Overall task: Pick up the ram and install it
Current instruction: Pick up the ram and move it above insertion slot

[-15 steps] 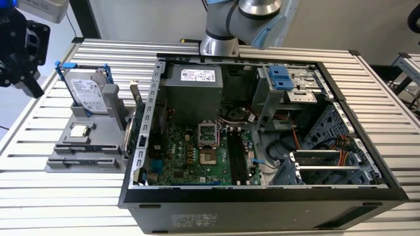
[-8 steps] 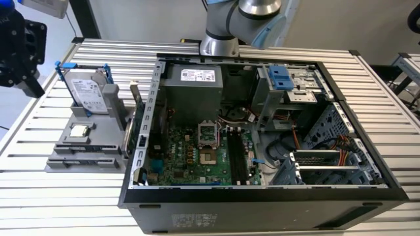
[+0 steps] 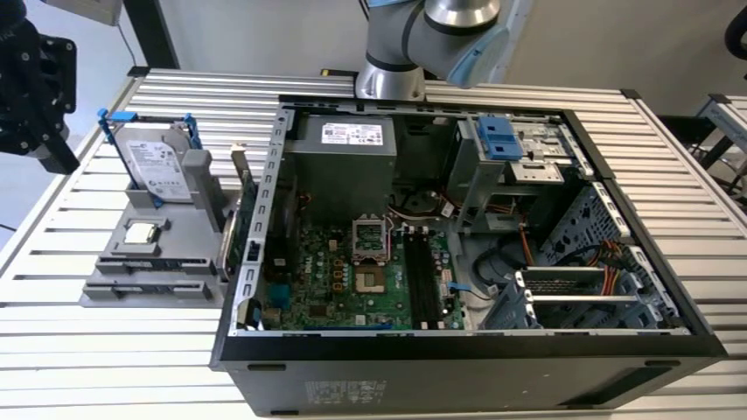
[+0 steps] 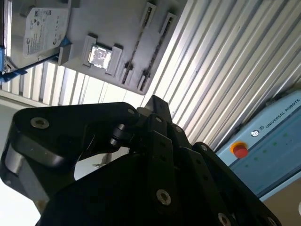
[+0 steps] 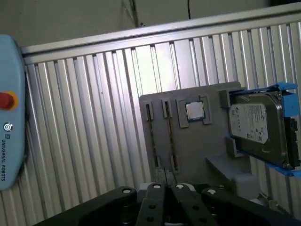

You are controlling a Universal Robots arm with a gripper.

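The end effector (image 5: 167,189) is hanging over the ribbed table (image 5: 84,122), and it is closed. Just ahead of it a grey fixture (image 5: 188,146) is lying flat. What I take for the ram (image 5: 153,136) is standing on edge there, a thin dark strip in a slotted holder, probably kept upright so it can be gripped from above. Beyond the ram, the processor chip (image 5: 194,111) is sitting in its recess. Farther still, the hard drive (image 5: 256,125) is leaning in blue brackets. Both wrist views are giving these slots close up. The exterior view is giving the open computer case (image 3: 467,350), well apart from the end effector. The black memory slots (image 3: 421,280) on its board are looking empty, so I judge the ram is not yet installed.
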